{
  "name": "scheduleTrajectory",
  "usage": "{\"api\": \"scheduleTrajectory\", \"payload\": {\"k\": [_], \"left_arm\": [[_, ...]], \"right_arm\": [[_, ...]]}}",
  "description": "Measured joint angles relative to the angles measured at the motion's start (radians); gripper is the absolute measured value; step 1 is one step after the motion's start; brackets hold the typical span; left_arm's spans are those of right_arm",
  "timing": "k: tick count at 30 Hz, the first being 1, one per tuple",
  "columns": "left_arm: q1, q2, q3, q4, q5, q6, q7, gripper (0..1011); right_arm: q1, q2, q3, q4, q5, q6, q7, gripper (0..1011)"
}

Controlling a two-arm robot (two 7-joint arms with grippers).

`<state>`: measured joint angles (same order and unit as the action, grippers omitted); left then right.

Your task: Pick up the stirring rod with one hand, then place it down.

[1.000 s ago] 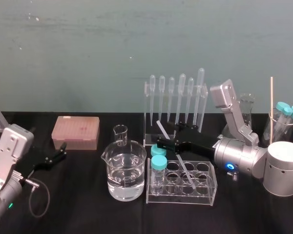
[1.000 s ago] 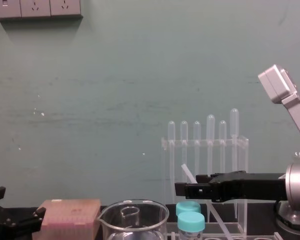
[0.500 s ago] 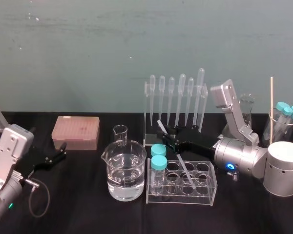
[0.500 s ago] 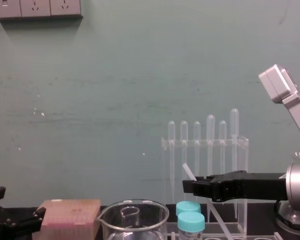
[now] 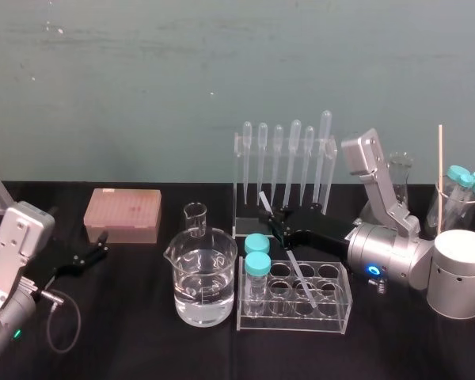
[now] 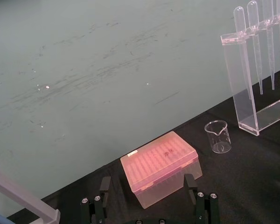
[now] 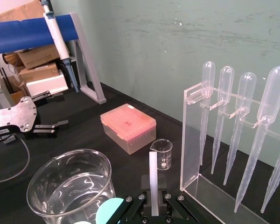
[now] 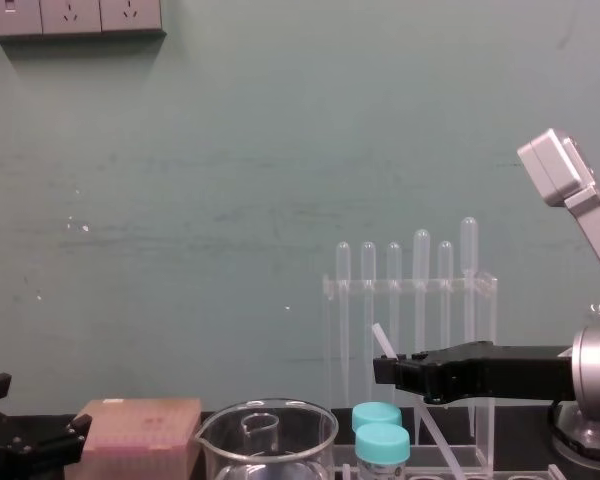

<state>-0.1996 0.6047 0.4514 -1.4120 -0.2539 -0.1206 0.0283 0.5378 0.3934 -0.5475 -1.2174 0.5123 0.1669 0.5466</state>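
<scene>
Stirring rod (image 5: 299, 277) tilts, gripped by right hand (image 5: 275, 229), lower end in tube rack (image 5: 332, 313); left hand (image 5: 102, 245) parked wide at left of bench (image 5: 142, 336).

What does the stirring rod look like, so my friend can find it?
Find the tall clear pipette rack mid-table. Just in front, the right gripper pinches a thin white stick in its black jaws: the stirring rod, held slanted. Unlike the pipettes behind, it has no bulb.

From the head we look forward and down across the whole surface (image 5: 142, 340). From the chest, lower and nearer, we look level at the wall (image 8: 230, 200). Both views share the pipette rack (image 5: 283, 178). Our wrist cameras peer over their own jaws toward the pink box (image 6: 159, 168).
</scene>
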Motion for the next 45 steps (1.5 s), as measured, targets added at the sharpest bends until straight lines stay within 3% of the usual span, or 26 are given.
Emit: {"api": "scheduleTrajectory", "payload": {"k": [3, 7, 13, 17, 21, 25, 31, 35, 45], "left_arm": [[0.0, 0.0, 0.0, 0.0, 0.0, 0.0, 0.0, 1000], [0.0, 0.0, 0.0, 0.0, 0.0, 0.0, 0.0, 1000], [0.0, 0.0, 0.0, 0.0, 0.0, 0.0, 0.0, 1000], [0.0, 0.0, 0.0, 0.0, 0.0, 0.0, 0.0, 1000], [0.0, 0.0, 0.0, 0.0, 0.0, 0.0, 0.0, 1000], [0.0, 0.0, 0.0, 0.0, 0.0, 0.0, 0.0, 1000], [0.0, 0.0, 0.0, 0.0, 0.0, 0.0, 0.0, 1000], [0.0, 0.0, 0.0, 0.0, 0.0, 0.0, 0.0, 1000], [0.0, 0.0, 0.0, 0.0, 0.0, 0.0, 0.0, 1000]], "right_arm": [[-0.001, 0.0, 0.0, 0.0, -0.003, -0.009, -0.002, 70], [-0.027, -0.001, 0.018, -0.013, -0.044, -0.121, -0.023, 70], [-0.077, -0.006, 0.06, -0.041, -0.058, -0.273, -0.035, 69], [-0.137, -0.013, 0.111, -0.075, -0.025, -0.375, -0.029, 70], [-0.185, -0.021, 0.16, -0.112, 0.03, -0.425, -0.013, 70], [-0.208, -0.024, 0.203, -0.16, 0.076, -0.442, 0.002, 70], [-0.202, -0.02, 0.265, -0.242, 0.138, -0.429, 0.023, 69], [-0.187, -0.007, 0.286, -0.279, 0.154, -0.413, 0.029, 70], [-0.179, 0.011, 0.298, -0.305, 0.153, -0.409, 0.032, 69]]}}
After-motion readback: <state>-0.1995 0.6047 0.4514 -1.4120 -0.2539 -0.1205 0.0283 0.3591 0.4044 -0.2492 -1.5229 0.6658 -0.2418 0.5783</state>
